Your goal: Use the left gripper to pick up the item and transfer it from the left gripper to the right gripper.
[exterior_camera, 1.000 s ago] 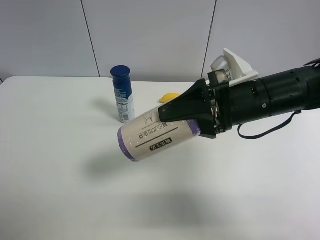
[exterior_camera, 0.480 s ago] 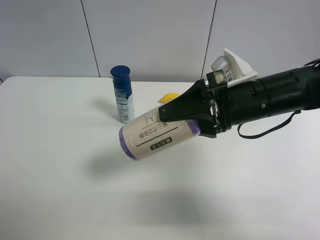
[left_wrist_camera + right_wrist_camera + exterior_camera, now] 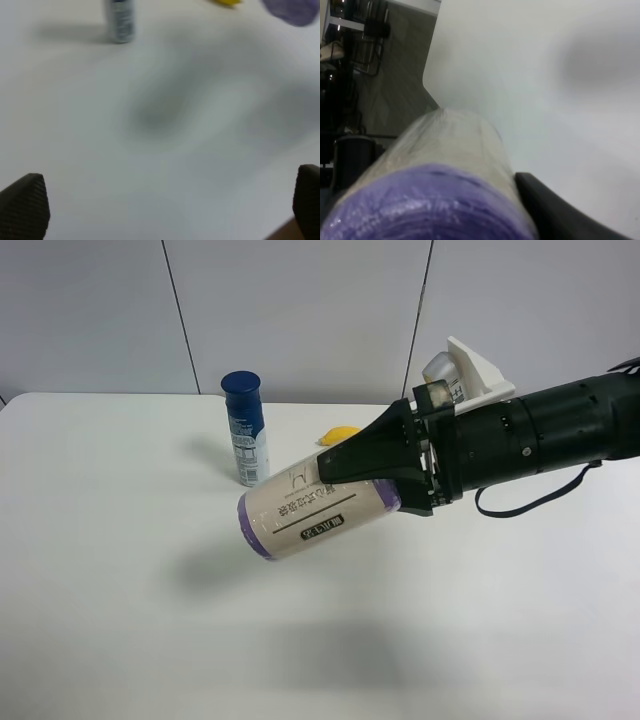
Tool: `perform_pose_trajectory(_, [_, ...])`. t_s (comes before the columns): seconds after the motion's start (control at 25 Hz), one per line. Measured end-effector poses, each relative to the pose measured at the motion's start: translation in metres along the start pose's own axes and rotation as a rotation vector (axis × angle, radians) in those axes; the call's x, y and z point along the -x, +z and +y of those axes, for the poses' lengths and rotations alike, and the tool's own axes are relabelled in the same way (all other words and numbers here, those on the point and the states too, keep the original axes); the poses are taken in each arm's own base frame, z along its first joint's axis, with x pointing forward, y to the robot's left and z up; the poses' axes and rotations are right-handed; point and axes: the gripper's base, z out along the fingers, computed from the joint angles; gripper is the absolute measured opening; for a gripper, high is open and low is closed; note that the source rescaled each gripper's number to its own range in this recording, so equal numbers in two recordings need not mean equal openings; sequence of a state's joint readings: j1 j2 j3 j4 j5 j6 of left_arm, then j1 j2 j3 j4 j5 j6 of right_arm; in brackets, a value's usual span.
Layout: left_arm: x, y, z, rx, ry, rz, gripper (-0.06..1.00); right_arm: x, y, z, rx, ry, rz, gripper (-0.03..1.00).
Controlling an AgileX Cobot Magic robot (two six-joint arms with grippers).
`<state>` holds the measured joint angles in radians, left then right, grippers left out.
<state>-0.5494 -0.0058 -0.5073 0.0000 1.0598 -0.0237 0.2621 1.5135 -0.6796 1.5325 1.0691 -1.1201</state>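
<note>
While the right gripper (image 3: 352, 478) clamps one purple end of the roll (image 3: 305, 515), the roll hangs tilted above the tabletop (image 3: 100, 540), well inside its edges. Left gripper (image 3: 160, 210) spread wide, nothing between the fingers. Blue-capped bottle (image 3: 245, 440) upright near the far edge, contents not visible. Banana (image 3: 338, 434) near it.

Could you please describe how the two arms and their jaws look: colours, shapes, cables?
The right gripper has black tapered jaws on a thick black cylindrical arm, with a white plastic bracket on top and a thin black cable looping beneath. Of the left gripper only two black jaw tips with a fine grainy texture show.
</note>
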Motion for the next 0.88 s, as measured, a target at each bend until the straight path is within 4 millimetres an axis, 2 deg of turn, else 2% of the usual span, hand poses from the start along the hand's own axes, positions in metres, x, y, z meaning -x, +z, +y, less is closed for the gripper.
perform_pose_trajectory(0.4, [0.000, 0.000, -0.002, 0.295, -0.146, -0.007, 0.99, 0.000, 0.000, 0.000, -0.002, -0.006, 0.003, 0.00])
perform_pose_trajectory(0.52, [0.000, 0.000, -0.002, 0.340, -0.168, -0.008, 0.99, 0.009, -0.001, 0.004, -0.033, -0.052, 0.035, 0.00])
perform_pose_trajectory(0.88, [0.000, 0.000, -0.003, 0.369, -0.182, -0.009, 0.99, 0.039, -0.018, 0.009, -0.362, -0.102, 0.223, 0.00])
